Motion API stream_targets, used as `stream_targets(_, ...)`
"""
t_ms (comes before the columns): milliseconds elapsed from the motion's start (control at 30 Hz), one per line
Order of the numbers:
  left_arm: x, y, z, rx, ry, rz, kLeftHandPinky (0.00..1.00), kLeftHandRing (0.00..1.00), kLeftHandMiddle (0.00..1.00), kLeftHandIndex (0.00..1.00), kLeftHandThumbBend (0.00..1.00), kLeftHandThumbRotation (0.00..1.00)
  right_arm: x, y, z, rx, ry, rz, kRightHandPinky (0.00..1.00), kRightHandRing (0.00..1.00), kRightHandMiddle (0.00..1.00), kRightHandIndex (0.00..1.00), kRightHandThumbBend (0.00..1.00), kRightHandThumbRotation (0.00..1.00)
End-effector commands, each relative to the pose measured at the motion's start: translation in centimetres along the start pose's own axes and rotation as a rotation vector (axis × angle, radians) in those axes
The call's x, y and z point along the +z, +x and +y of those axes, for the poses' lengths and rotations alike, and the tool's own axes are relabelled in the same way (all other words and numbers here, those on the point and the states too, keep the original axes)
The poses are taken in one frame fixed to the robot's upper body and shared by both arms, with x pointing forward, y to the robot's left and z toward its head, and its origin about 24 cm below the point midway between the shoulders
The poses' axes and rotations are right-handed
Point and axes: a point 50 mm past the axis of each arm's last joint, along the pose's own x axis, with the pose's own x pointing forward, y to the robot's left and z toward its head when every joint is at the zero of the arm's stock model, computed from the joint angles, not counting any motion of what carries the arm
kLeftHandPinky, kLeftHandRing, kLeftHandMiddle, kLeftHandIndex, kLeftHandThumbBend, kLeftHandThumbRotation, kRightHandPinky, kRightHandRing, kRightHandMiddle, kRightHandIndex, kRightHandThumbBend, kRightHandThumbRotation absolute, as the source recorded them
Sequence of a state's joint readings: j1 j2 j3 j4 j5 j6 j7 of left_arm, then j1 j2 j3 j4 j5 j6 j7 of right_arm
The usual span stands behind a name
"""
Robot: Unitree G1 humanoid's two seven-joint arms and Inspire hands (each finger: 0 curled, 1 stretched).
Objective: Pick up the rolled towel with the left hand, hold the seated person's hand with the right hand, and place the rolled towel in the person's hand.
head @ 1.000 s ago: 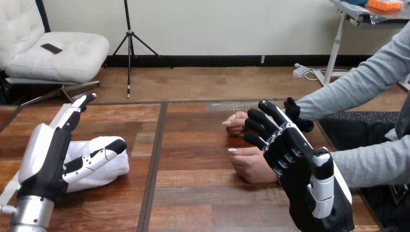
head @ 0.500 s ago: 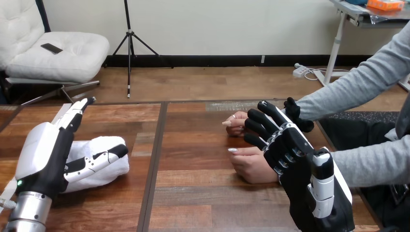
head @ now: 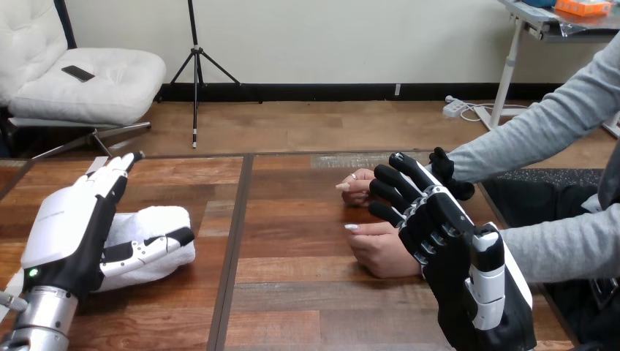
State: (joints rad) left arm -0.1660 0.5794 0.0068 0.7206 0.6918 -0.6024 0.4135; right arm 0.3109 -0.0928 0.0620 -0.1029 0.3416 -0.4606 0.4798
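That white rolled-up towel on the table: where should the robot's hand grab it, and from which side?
Around the middle of the towel, coming from its left, where the left hand stands open beside it. The roll lies on its side on the table and looks soft and thick, so fingers over the top and the thumb across its near side should probably wrap it evenly.

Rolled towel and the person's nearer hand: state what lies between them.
Head view: only bare wooden table, crossed by a dark seam, lies between the rolled towel and the person's nearer hand.
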Motion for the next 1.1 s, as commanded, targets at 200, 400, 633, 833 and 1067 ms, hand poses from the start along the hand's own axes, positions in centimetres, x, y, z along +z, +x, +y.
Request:
stream_targets(200,0.3,2.2,2.3,-0.002,0.102,-0.039,0.92,0.93,0.95,0.95,0.9,0.71,1.6,1.5,-0.2,0.029,-0.02,-0.095,0.9,0.91,0.9,0.91,0.82,0.95)
stream_targets(400,0.2,2.4,2.5,-0.028,0.125,-0.034,0.9,0.92,0.94,0.95,0.91,0.67,1.6,1.5,-0.2,0.025,-0.019,-0.096,0.9,0.9,0.89,0.91,0.83,0.95)
stream_targets(633,-0.1,2.4,2.8,-0.064,0.167,-0.027,0.9,0.91,0.94,0.94,0.93,0.65,1.7,1.3,-0.2,0.021,-0.022,-0.096,0.91,0.9,0.89,0.91,0.83,0.95)
stream_targets(833,-0.6,2.5,3.1,-0.102,0.194,-0.006,0.91,0.91,0.94,0.94,0.94,0.63,1.7,1.3,-0.2,0.02,-0.025,-0.095,0.91,0.9,0.89,0.9,0.84,0.95)
stream_targets(1067,-0.9,2.6,3.5,-0.138,0.234,0.013,0.91,0.92,0.94,0.94,0.94,0.61,1.7,1.2,-0.3,0.018,-0.02,-0.089,0.91,0.91,0.89,0.9,0.85,0.95)
